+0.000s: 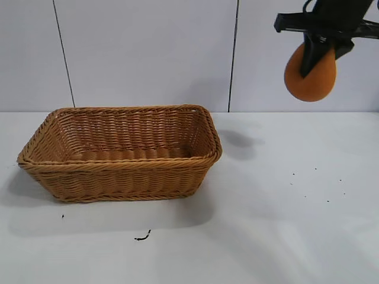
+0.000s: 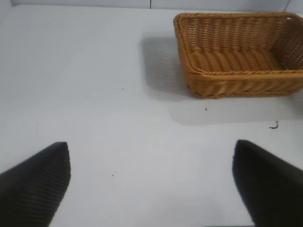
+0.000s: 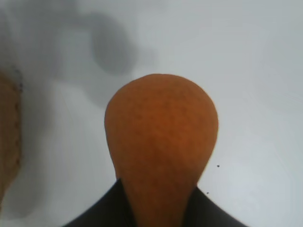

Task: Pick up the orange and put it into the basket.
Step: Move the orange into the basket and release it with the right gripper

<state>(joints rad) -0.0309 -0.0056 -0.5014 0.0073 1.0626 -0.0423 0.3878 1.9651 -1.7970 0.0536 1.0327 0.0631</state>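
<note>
My right gripper [image 1: 312,59] is shut on the orange [image 1: 310,76], a dull-orange pear-shaped lump. It holds it high above the table at the upper right, well right of the basket. In the right wrist view the orange [image 3: 162,137] hangs between the dark fingers [image 3: 106,210]. The woven tan basket [image 1: 121,171] stands empty on the table's left half. It also shows in the left wrist view [image 2: 239,82]. My left gripper [image 2: 151,182] is open and empty over bare table, away from the basket.
The white table [image 1: 284,225] carries a small dark scrap [image 1: 142,237] in front of the basket and several dark specks at the right. A white panelled wall stands behind. The basket's edge [image 3: 9,137] shows in the right wrist view.
</note>
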